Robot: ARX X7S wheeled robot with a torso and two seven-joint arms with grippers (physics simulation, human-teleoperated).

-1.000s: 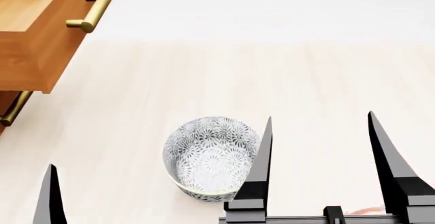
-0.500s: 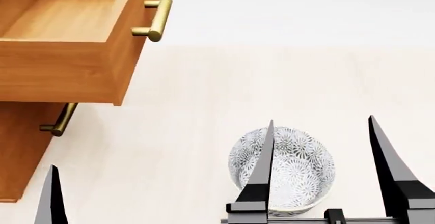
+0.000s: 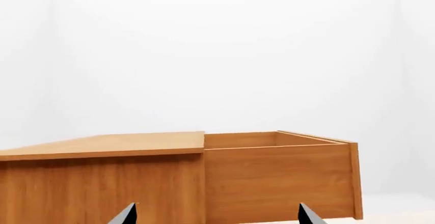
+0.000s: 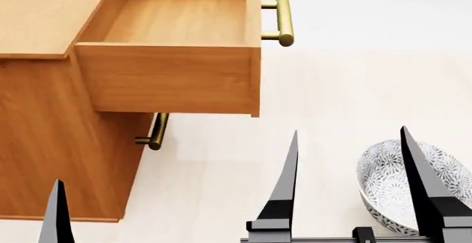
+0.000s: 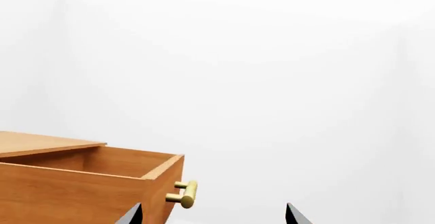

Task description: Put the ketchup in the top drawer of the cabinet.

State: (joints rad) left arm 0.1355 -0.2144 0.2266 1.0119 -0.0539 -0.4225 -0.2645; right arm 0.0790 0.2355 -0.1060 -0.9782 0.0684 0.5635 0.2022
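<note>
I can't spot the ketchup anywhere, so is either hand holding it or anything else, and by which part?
Nothing is held. The right hand and left hand are both open with nothing between their fingers; no ketchup is in view.

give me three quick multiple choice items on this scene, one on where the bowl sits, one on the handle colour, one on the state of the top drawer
1. In the head view, the bowl sits
A. inside the drawer
B. on the floor, right of the cabinet
C. on top of the cabinet

2. The drawer handles are
A. brass
B. black
C. white

3. The top drawer is
A. shut
B. pulled open and holding the bowl
C. pulled open and empty

Answers:
1 B, the bowl rests on the pale floor, apart from the cabinet.
2 A, both bar handles show a brass-yellow colour.
3 C, its bare wooden bottom shows, with nothing lying in it.
</note>
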